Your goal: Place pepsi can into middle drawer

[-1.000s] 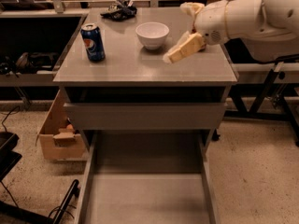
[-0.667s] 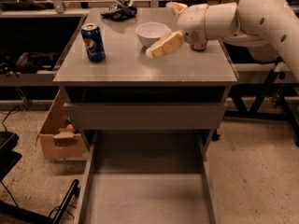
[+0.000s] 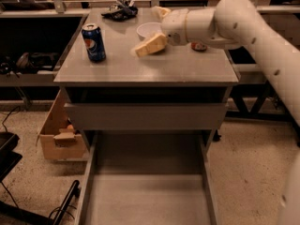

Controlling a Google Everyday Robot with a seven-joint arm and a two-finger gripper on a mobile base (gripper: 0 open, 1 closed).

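While the pepsi can [image 3: 93, 42] is left standing upright near the left edge of the cabinet top [image 3: 140, 67], the gripper [image 3: 150, 45] is held over the middle of that top. It's just in front of the white bowl [image 3: 146, 29] and well apart from the can, so the can is not touched by it. The gripper is spread apart tbh, though it's seen only as one smeared tan wedge pointed left toward the can.

The white arm [image 3: 234, 18] is stretched in from the right, across the back right part of the top. A bit of something red, probably another can [image 3: 199, 46], is half hidden behind the arm, so not much can be said about it. A dark bundle [image 3: 119, 11] is laid at the back edge of the top, behind the can and the bowl.

Lower down, the middle drawer [image 3: 147, 196] is pulled well out toward the camera, with its flat grey floor and thin side walls shown from above. The upper drawer [image 3: 145, 116] with the plain grey front is seen just under the top, above the open one. A cardboard box [image 3: 58, 142] is set on the floor to the left of the cabinet.
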